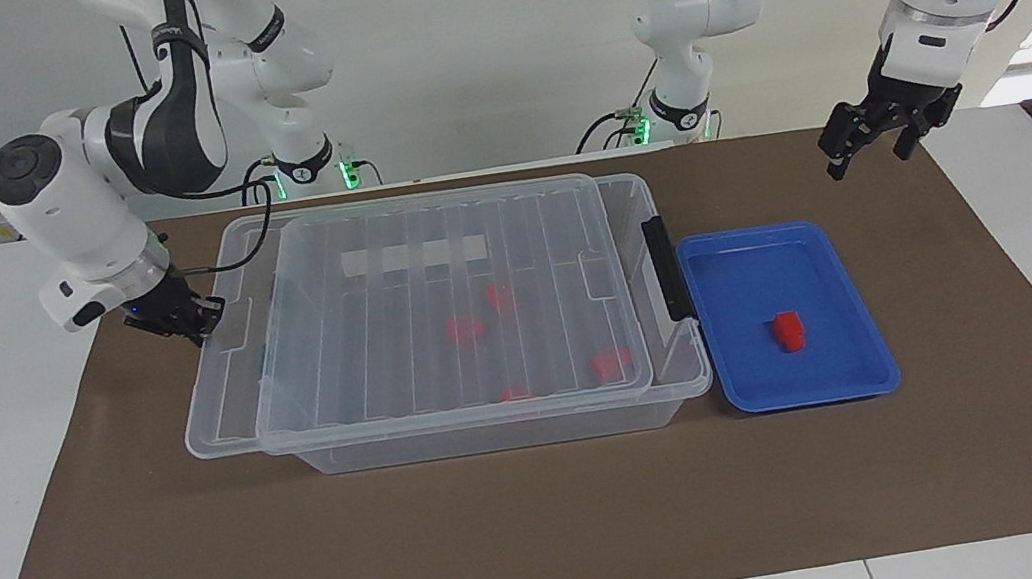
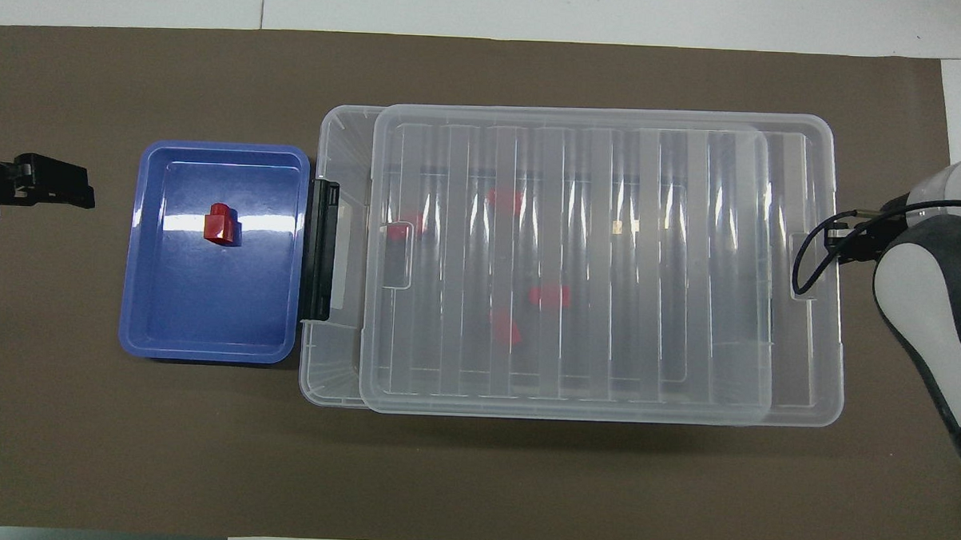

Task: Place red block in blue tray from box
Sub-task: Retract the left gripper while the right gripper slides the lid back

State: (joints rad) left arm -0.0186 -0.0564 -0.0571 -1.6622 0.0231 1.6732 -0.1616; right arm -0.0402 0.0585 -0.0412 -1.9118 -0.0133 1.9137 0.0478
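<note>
The red block [image 1: 789,330] lies flat in the blue tray [image 1: 876,374], apart from every rim, its stub pointing away from the robots. The tray sits just beside the box [image 1: 496,434] at its black latch [image 1: 667,268]. The lid [image 1: 438,310] overhangs the other end, where the right gripper [image 1: 189,320] pinches its edge. The left gripper [image 1: 879,139] hangs open and empty over the bare brown mat [image 1: 549,527].

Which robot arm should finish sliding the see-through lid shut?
The right arm, probably. Its tool is shut on the lid edge. The left tool hangs open in the air, away from the box.
</note>
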